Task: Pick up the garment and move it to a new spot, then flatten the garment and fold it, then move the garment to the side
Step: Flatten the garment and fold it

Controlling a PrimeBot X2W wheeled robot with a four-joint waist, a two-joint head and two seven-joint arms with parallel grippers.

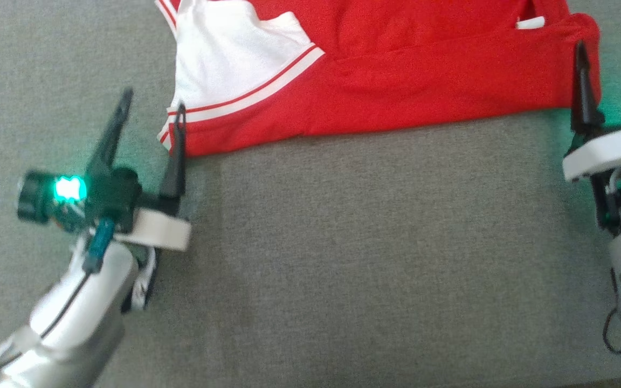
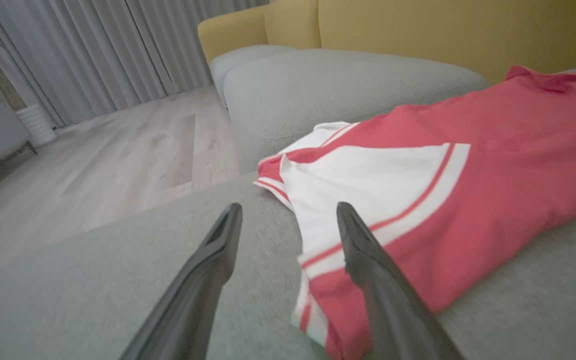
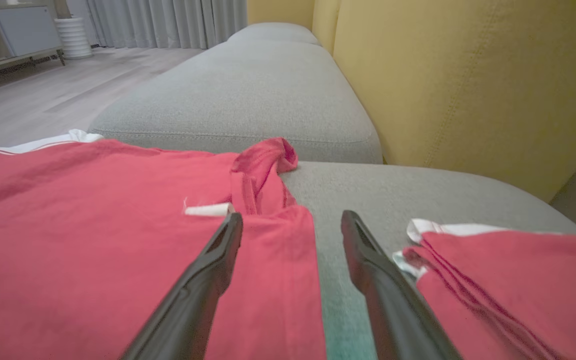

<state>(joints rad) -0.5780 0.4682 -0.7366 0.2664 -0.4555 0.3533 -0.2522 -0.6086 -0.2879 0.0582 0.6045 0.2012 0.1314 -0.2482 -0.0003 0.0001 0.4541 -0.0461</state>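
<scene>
The garment (image 1: 397, 81) is a red shirt with white, red-striped sleeve panels, folded into a long band across the far part of the grey cushion. My left gripper (image 1: 151, 113) stands open at its left end, one finger over the striped corner (image 2: 328, 260), nothing held. My right gripper (image 1: 609, 64) is open at the garment's right edge (image 3: 278, 280), its fingers straddling that edge. A second piece of red and white fabric (image 3: 508, 280) lies just right of it; whether it belongs to the same garment I cannot tell.
The grey sofa cushion (image 1: 375, 258) stretches wide toward me. Another grey cushion (image 3: 248, 95) and a yellow backrest (image 3: 468, 80) lie beyond. Wooden floor (image 2: 93, 165), curtains and a low cabinet sit off the sofa's edge.
</scene>
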